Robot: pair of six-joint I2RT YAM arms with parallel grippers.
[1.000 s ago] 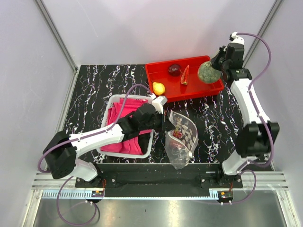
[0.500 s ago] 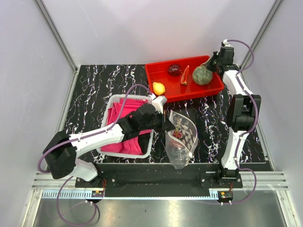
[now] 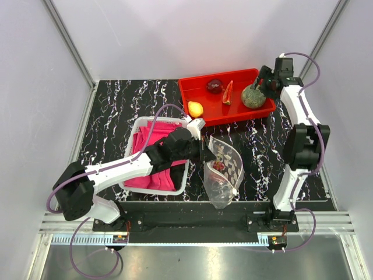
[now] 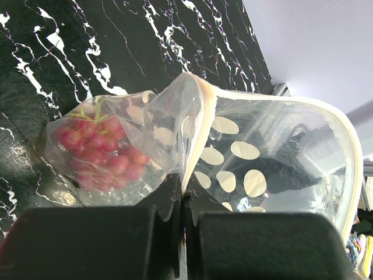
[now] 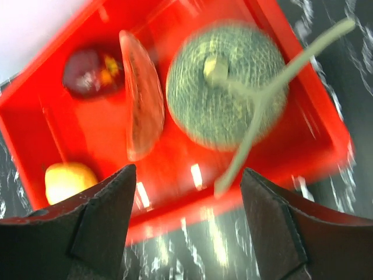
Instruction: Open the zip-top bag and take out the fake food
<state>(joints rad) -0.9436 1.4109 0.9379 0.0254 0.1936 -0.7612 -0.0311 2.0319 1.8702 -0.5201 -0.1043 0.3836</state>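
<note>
The right tool (image 5: 185,182), newly spread, has released the green netted plastic melon (image 5: 227,87) into the red plastic tray (image 5: 76,134). The left tool (image 4: 182,201) pinches the clear dotted zip-top bag (image 4: 245,157), which holds only red plastic grapes (image 4: 99,154).

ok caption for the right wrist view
Open right end effector above green netted plastic melon in the red plastic tray.

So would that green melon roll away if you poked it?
Probably a little: the melon looks round like a ball. Its long forked stem sticks out sideways, so it would likely catch and stop the roll. The walls of the red tray should keep it in anyway.
</note>
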